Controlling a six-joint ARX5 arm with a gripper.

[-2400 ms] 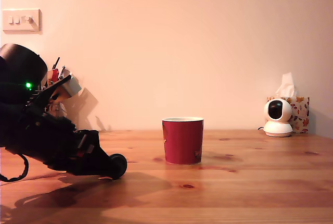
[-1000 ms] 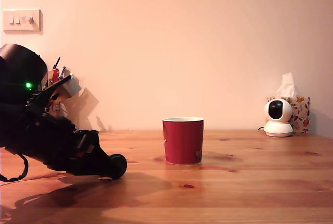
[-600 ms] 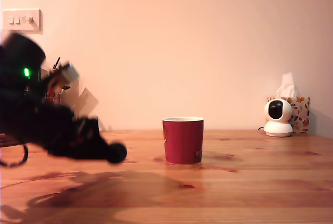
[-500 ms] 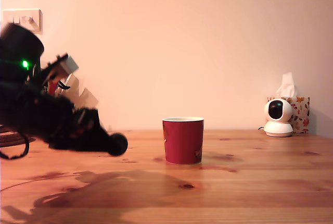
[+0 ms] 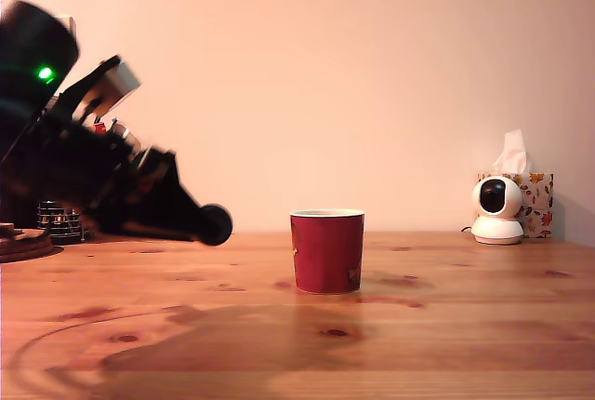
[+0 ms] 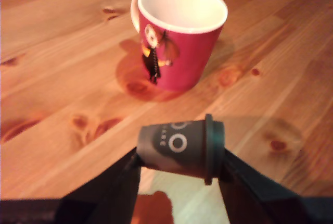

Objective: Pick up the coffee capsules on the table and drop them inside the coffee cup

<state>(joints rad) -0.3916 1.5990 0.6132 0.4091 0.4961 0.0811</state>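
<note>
My fingers (image 6: 120,185) clamp the coffee capsule (image 6: 177,148) sideways. I should carry it forward over the red coffee cup (image 6: 188,52) ahead of them, centre it, then release.

The black robot arm (image 5: 84,177), blurred in the exterior view, runs off that view's left edge and hides part of a dark wire-mesh holder (image 5: 58,221) behind it. In the wrist view the gripper (image 6: 179,161) has its dark fingers (image 6: 117,185) cut by the frame edge, and the pale lettering on the dark grey tapered capsule (image 6: 177,148) is too soft to read.
</note>
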